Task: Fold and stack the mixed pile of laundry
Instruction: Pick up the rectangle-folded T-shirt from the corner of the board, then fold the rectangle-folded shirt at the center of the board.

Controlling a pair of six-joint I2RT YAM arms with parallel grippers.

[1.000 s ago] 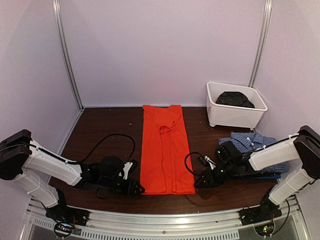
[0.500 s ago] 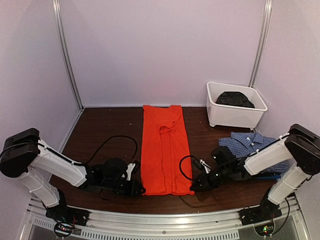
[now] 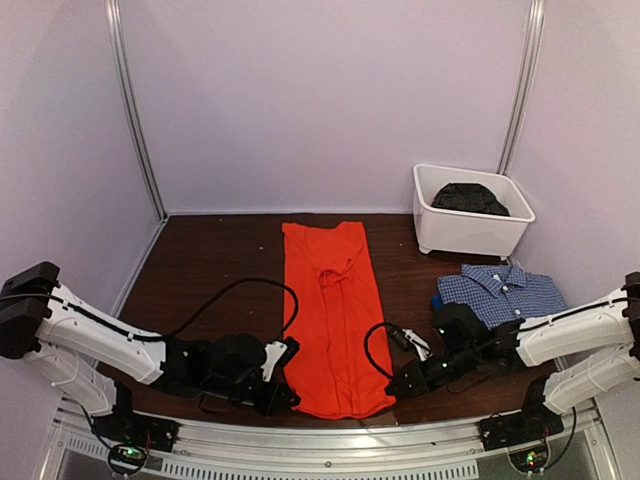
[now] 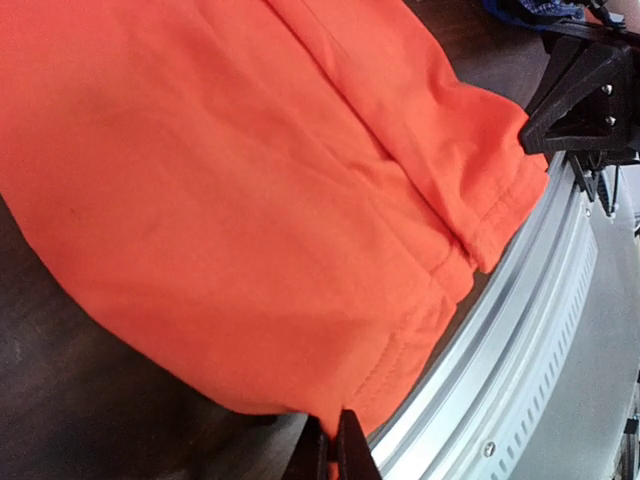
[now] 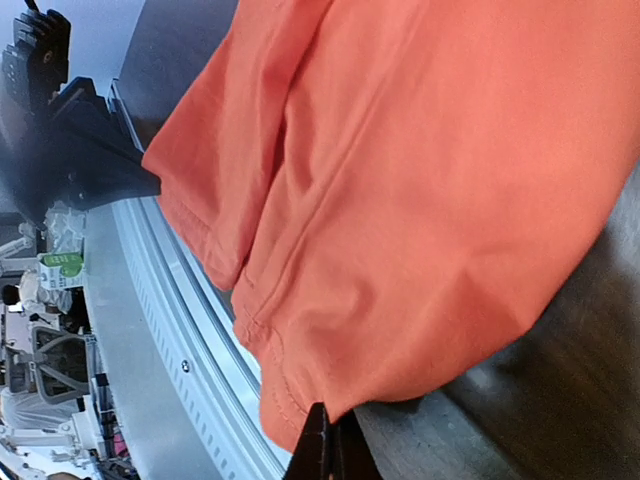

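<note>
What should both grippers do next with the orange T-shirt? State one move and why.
Probably lift together and fold the hem toward the far end: the left gripper and right gripper are shut on near hem corners of the orange T-shirt.

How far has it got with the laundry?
One piece looks done: the checked shirt lies folded on the right. In hand: the orange T-shirt, laid out as a long strip, with the left gripper and right gripper pinched shut on its near corners. Left: folding and stacking it, and the dark garment in the white tub.

Dark table [image 3: 210, 260] w/ orange tee [image 3: 330, 310], check shirt [image 3: 505, 292] & white tub [image 3: 470, 236].
</note>
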